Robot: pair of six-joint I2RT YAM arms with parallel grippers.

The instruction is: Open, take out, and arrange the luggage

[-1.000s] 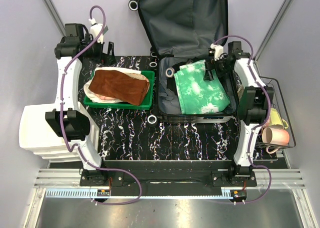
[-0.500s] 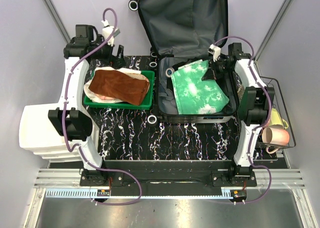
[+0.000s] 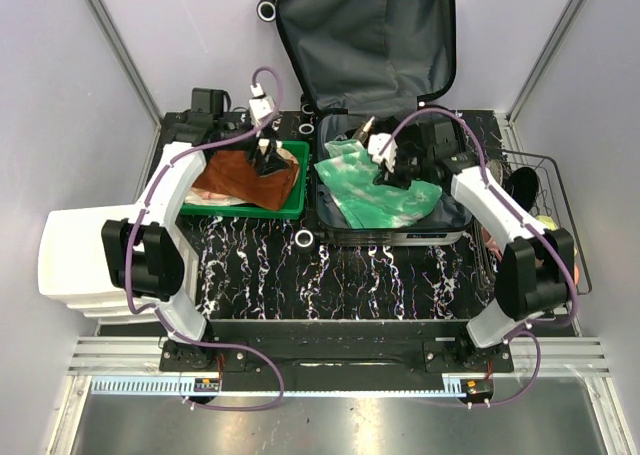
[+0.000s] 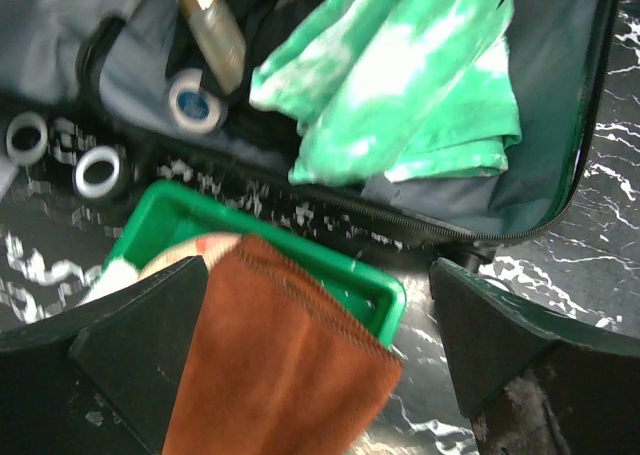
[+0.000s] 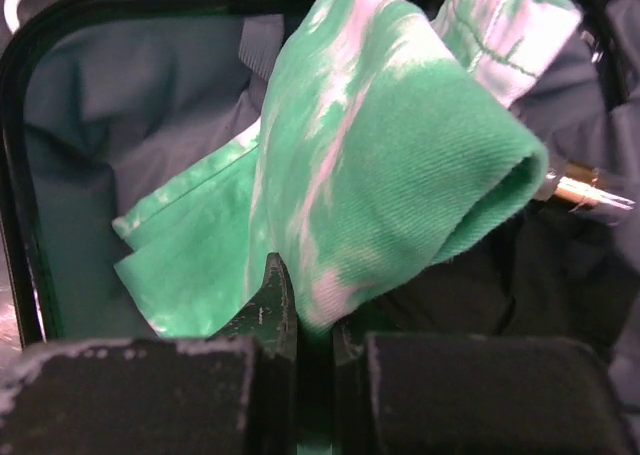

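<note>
The luggage [image 3: 365, 35] lies open on the table, lid propped up at the back and its grey-lined base [image 3: 452, 213] in front. A green-and-white cloth [image 3: 375, 190] [image 4: 400, 85] [image 5: 380, 165] sits bunched in the base. My right gripper [image 3: 386, 167] [image 5: 315, 320] is shut on a fold of that cloth, which is lifted and draped over the fingers. My left gripper [image 3: 265, 160] [image 4: 320, 305] hangs open above the brown cloth [image 3: 245, 175] [image 4: 270, 365] in the green bin [image 3: 292, 203] [image 4: 375, 287], holding nothing.
A white drawer unit [image 3: 75, 260] stands at the left and a wire basket [image 3: 565, 225] with cups at the right. A tape roll [image 4: 195, 100] and a gold-capped bottle [image 4: 215, 25] lie in the luggage. White wheels [image 3: 304, 239] stick out beside the bin.
The right gripper shut on the green cloth and dragged it left, bunching it up. The left arm swung from the back left to above the green bin.
</note>
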